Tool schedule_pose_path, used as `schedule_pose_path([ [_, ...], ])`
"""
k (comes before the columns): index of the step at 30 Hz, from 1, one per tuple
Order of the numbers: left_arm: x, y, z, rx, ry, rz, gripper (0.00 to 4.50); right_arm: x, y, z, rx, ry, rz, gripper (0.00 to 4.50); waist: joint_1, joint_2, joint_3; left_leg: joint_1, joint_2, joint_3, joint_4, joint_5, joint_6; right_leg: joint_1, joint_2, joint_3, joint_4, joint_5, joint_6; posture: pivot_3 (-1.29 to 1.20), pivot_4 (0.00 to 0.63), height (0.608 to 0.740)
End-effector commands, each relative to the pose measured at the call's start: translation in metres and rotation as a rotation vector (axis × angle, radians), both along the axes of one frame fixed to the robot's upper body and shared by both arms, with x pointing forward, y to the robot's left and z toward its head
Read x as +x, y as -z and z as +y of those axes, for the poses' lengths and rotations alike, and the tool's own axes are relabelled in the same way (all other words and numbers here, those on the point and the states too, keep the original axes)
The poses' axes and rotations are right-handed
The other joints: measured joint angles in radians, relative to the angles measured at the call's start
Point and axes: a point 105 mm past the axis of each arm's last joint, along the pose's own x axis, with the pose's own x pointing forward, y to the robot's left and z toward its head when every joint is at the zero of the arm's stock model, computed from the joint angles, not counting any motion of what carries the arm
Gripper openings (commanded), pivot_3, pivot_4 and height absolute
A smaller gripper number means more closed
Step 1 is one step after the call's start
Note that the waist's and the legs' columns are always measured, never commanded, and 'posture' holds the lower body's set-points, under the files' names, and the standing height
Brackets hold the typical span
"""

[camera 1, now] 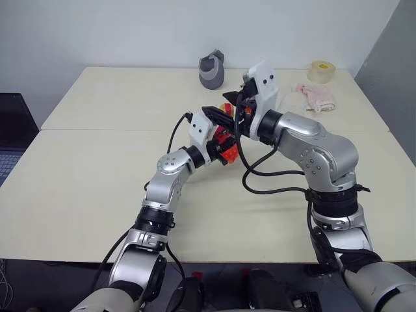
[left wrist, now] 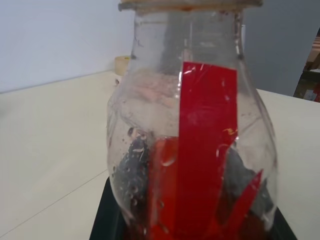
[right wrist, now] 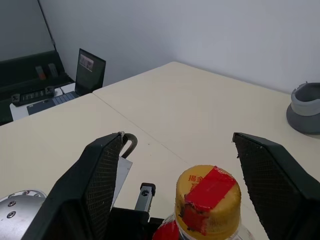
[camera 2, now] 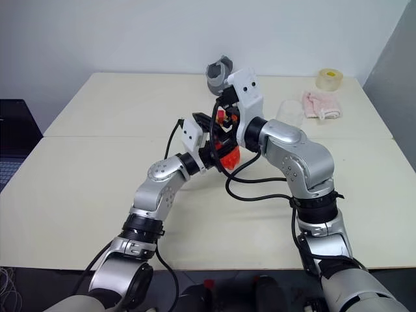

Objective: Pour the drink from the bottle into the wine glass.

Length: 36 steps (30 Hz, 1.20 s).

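Note:
My left gripper [camera 1: 224, 138] is shut on the body of the small clear bottle [left wrist: 192, 150] and holds it upright above the middle of the table. Red label pieces cover some of the bottle's lower part, and a red label strip runs up its side. My right gripper [right wrist: 177, 139] is open, one finger on each side of the yellow-orange cap [right wrist: 207, 192] without touching it. A clear glass, apparently the wine glass [camera 2: 290, 111], stands at the back right beside the pink cloth, its lower part hidden behind my right arm.
A grey cup-like object [camera 1: 211, 69] stands at the table's far edge. A roll of tape [camera 1: 319, 71] and a pink cloth [camera 1: 316, 96] lie at the back right. A laptop [camera 1: 13, 123] sits off the table's left side. Black cables hang from both wrists.

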Motion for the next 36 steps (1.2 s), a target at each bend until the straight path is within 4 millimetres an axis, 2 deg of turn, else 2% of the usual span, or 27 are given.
schedule_pose_path([
  [1,-0.007,-0.024,-0.006,-0.027,0.030,-0.088,1.02,-0.002,-0.010,0.002,0.012,-0.006,-0.037,3.61,0.000,0.000,0.000,0.000,0.000,0.000,0.000,0.000,0.000,0.000,0.000,0.000,0.000,0.000,0.000,0.00,0.150,0.740],
  [3,-0.006,-0.025,-0.007,-0.028,0.031,-0.089,1.02,-0.001,-0.008,0.000,0.006,0.000,-0.035,3.14,0.000,0.000,0.000,0.000,0.000,0.000,0.000,0.000,0.000,0.000,0.000,0.000,0.000,0.000,0.000,0.00,0.150,0.740],
  [8,-0.007,-0.026,-0.008,-0.032,0.034,-0.089,1.02,0.000,-0.004,-0.001,-0.014,0.007,-0.032,1.43,0.000,0.000,0.000,0.000,0.000,0.000,0.000,0.000,0.000,0.000,0.000,0.000,0.000,0.000,0.000,0.00,0.150,0.740],
  [9,-0.007,-0.026,-0.008,-0.032,0.034,-0.090,1.02,0.000,-0.004,-0.001,-0.013,0.007,-0.033,1.20,0.000,0.000,0.000,0.000,0.000,0.000,0.000,0.000,0.000,0.000,0.000,0.000,0.000,0.000,0.000,0.00,0.150,0.740],
  [18,-0.007,-0.026,-0.008,-0.034,0.034,-0.089,1.02,-0.001,-0.007,-0.001,-0.009,-0.003,-0.047,1.21,0.000,0.000,0.000,0.000,0.000,0.000,0.000,0.000,0.000,0.000,0.000,0.000,0.000,0.000,0.000,0.00,0.150,0.740],
  [22,-0.013,-0.030,-0.008,-0.057,0.077,-0.081,1.02,-0.012,-0.014,0.004,-0.003,-0.124,-0.075,1.21,0.000,0.000,0.000,0.000,0.000,0.000,0.000,0.000,0.000,0.000,0.000,0.000,0.000,0.000,0.000,0.00,0.150,0.740],
  [28,-0.047,-0.027,0.000,-0.020,0.196,-0.078,1.01,-0.023,-0.018,0.003,-0.043,-0.335,-0.095,1.21,-0.006,0.000,0.000,0.000,0.000,0.001,0.000,0.000,0.000,0.000,0.001,0.000,0.000,0.000,0.000,0.00,0.150,0.740],
  [32,-0.078,-0.024,0.010,0.015,0.255,-0.081,1.01,-0.042,-0.021,0.002,-0.084,-0.551,-0.104,1.21,-0.004,0.001,0.001,0.000,0.001,0.000,-0.001,-0.001,0.001,0.000,0.002,0.000,0.000,0.000,0.000,0.00,0.150,0.740],
  [36,-0.102,-0.017,0.019,0.050,0.286,-0.045,1.01,-0.061,-0.014,0.000,-0.181,-0.721,-0.116,1.21,-0.001,0.001,0.001,0.000,0.002,0.000,0.000,-0.001,0.002,0.001,0.000,0.000,-0.001,0.000,0.000,0.00,0.150,0.740],
])
